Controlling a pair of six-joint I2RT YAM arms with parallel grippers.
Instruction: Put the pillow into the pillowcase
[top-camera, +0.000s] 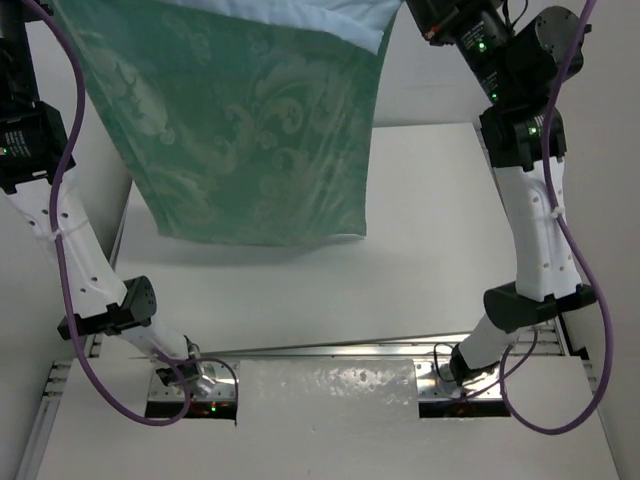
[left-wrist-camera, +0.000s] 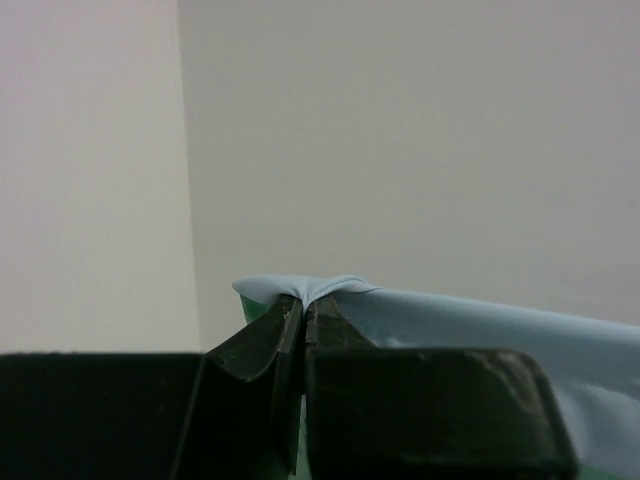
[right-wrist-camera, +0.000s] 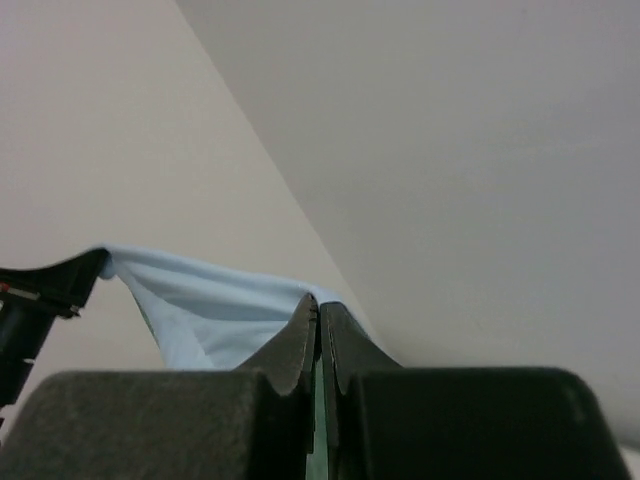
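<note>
**Asker:** Two pincers were yours. How did each stand?

**Robot:** Both were pressed together on cloth. My left pincer (left-wrist-camera: 303, 312) pinched a puckered light-blue edge of the pillowcase (top-camera: 250, 130). My right pincer (right-wrist-camera: 319, 318) pinched another part of that same edge, with a green sliver showing between its tips.

**Asker:** Where was the pillowcase?

**Robot:** It hung high in the air, stretched between the two. Its patterned mint-green side faced the overhead camera, and blue showed along the top. Its lower hem appeared to hang clear of the white worktop (top-camera: 430, 230).

**Asker:** And the pillow?

**Robot:** I saw no pillow in any view. The cloth hung flat and thin, so I judged the case empty, though I could not be sure.

**Asker:** How far along was the job?

**Robot:** Early, by my reckoning. The case was lifted and spread by its top edge. Finding the opening and sliding the pillow inside were both left to do.
</note>
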